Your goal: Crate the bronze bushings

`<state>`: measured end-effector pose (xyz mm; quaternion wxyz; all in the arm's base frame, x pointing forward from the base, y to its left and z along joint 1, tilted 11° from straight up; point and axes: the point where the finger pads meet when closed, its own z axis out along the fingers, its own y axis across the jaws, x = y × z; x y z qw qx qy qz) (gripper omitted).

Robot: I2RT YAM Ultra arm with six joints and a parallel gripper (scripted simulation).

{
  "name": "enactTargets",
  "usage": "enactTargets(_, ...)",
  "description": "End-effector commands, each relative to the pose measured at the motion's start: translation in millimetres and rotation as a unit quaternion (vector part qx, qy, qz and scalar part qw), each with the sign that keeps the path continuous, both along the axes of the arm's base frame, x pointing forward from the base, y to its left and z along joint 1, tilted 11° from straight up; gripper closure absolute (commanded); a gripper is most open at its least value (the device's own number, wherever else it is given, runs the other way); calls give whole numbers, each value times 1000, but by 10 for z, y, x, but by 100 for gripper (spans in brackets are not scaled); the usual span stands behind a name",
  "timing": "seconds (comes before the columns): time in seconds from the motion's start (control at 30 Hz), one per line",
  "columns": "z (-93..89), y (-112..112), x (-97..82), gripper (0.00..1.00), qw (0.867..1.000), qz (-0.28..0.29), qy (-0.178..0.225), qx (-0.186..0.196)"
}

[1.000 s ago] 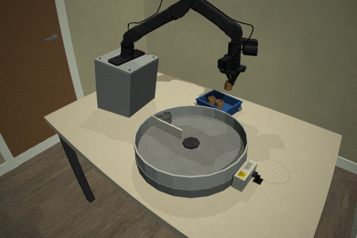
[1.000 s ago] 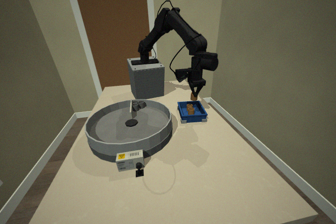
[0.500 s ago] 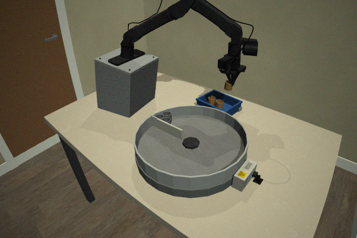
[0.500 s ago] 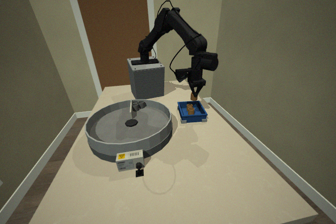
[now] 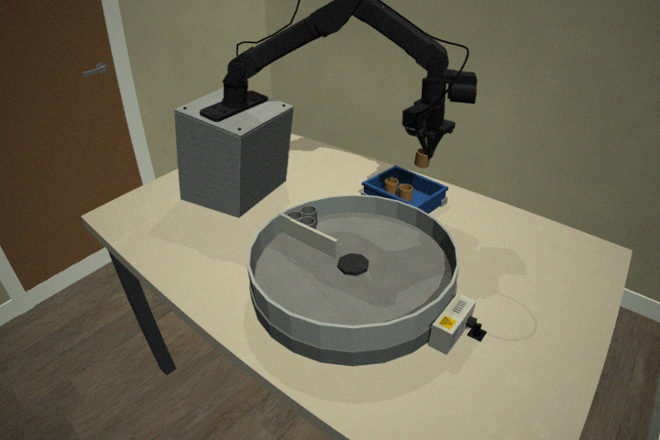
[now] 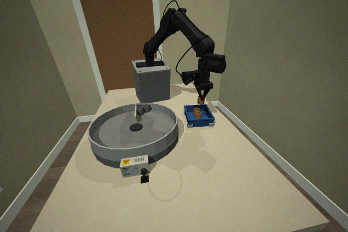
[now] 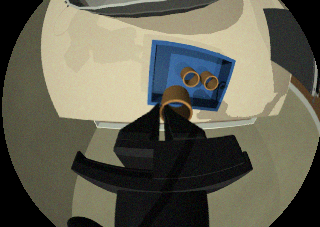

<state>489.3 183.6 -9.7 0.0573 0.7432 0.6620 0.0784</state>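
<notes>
We have the pincer [image 5: 429, 154] [image 6: 202, 98] [image 7: 164, 108] clenched on a bronze bushing [image 5: 421, 159] [image 6: 200, 100] [image 7: 176, 97] above the crate [image 5: 399, 199] [image 6: 200, 123] [image 7: 151, 72]. Placement is in hand: we should lower clear of the rim and the two bushings inside [image 5: 405, 193] [image 6: 197, 115] [image 7: 189, 76], then release. Beyond, three steel bushings [image 5: 309, 214] [image 6: 146, 108] remain on the turntable [image 5: 352, 339] [image 6: 117, 152] [image 7: 150, 9]. The pale table [image 5: 549, 336] [image 6: 221, 185] [image 7: 100, 52] stands before plain walls and a brown door [image 5: 66, 129] [image 6: 119, 40].

hand [image 5: 428, 155] [image 6: 202, 98] [image 7: 163, 109] points down, pinched nearly shut
</notes>
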Motion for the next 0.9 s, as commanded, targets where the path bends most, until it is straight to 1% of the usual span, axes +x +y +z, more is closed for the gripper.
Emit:
enactTargets(0.0, 192, -42, 88, 100, 1000, -3, -16, -1)
enactTargets(0.1, 50, -62, 77, 100, 1000, -3, -7, -5)
enactTargets(0.13, 33, -40, 139, 100, 1000, -3, -18, 0)
enactTargets(0.2, -51, -38, 160, 100, 1000, -3, -19, 0)
enactTargets(0.3, -262, -52, 156, 100, 1000, -2, -12, -1)
enactTargets(0.4, -393, -37, 231, 100, 1000, -2, -18, 2)
enactTargets(0.47, -487, -19, 244, 100, 1000, 0, -18, 2)
enactTargets(0.53, -487, -19, 244, 100, 1000, 0, -18, 2)
enactTargets(0.57, -332, 31, 301, 100, 999, 1, -35, 9)
enactTargets(0.63, -422, 13, 307, 100, 999, 0, -32, 8)
enactTargets(0.7, -593, -11, 267, 100, 1000, 0, -18, 3)
enactTargets(0.77, -606, -16, 257, 100, 1000, -1, -16, 2)
enactTargets(0.8, -561, -28, 226, 100, 1000, -1, -11, 0)
enactTargets(0.87, -457, -15, 259, 100, 1000, -1, -20, 4)
